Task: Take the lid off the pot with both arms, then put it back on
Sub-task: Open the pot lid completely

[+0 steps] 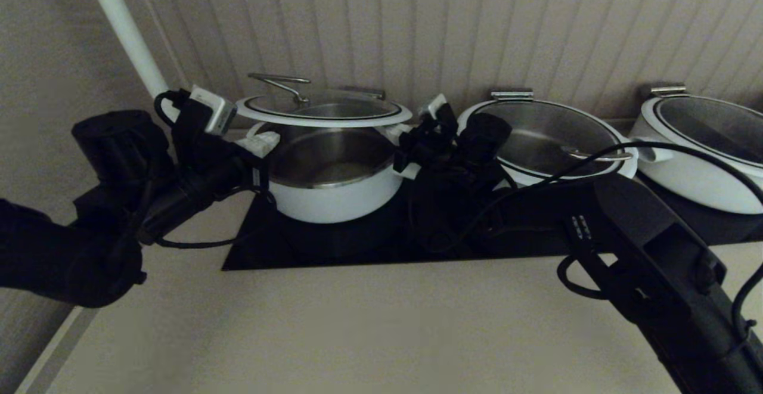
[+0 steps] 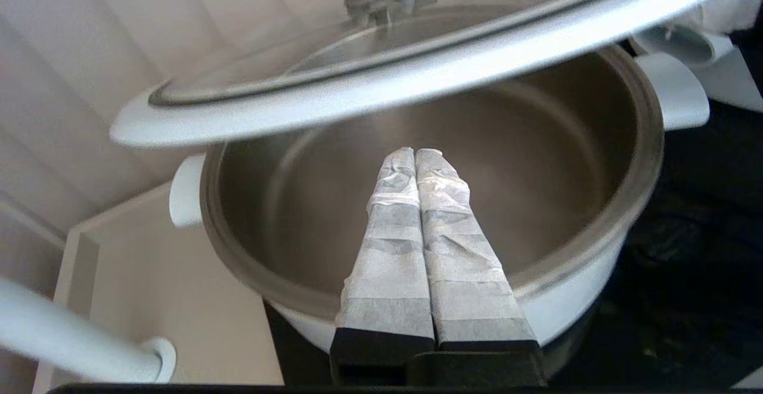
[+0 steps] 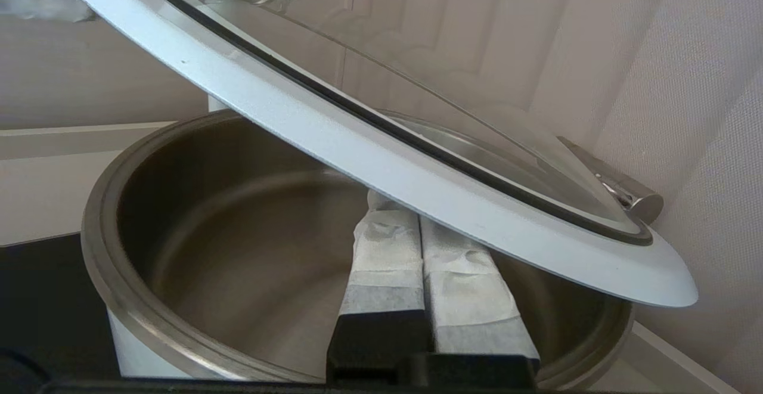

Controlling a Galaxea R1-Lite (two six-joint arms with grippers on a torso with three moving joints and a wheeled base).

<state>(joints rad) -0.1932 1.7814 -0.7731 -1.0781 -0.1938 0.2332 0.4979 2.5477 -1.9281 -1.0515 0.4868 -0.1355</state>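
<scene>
The lid (image 1: 325, 109), clear glass with a white rim and a steel wire handle, hangs tilted a little above the open white pot (image 1: 334, 200) on the black hob. My left gripper (image 1: 260, 142) is shut and empty at the pot's left side, below the lid's rim. In the left wrist view its taped fingers (image 2: 415, 153) point over the pot's steel inside (image 2: 524, 161), under the lid (image 2: 417, 69). I cannot tell if they touch it. My right gripper (image 1: 405, 137) is shut at the pot's right side. Its tips (image 3: 417, 221) lie under the lid's rim (image 3: 381, 149), above the pot (image 3: 197, 221).
Two twin white pots (image 1: 554, 137) (image 1: 703, 149) stand to the right on the black hob (image 1: 369, 245). A panelled wall (image 1: 477, 24) rises close behind. A white pipe (image 1: 125, 30) slants at the back left. The beige counter (image 1: 357, 328) lies in front.
</scene>
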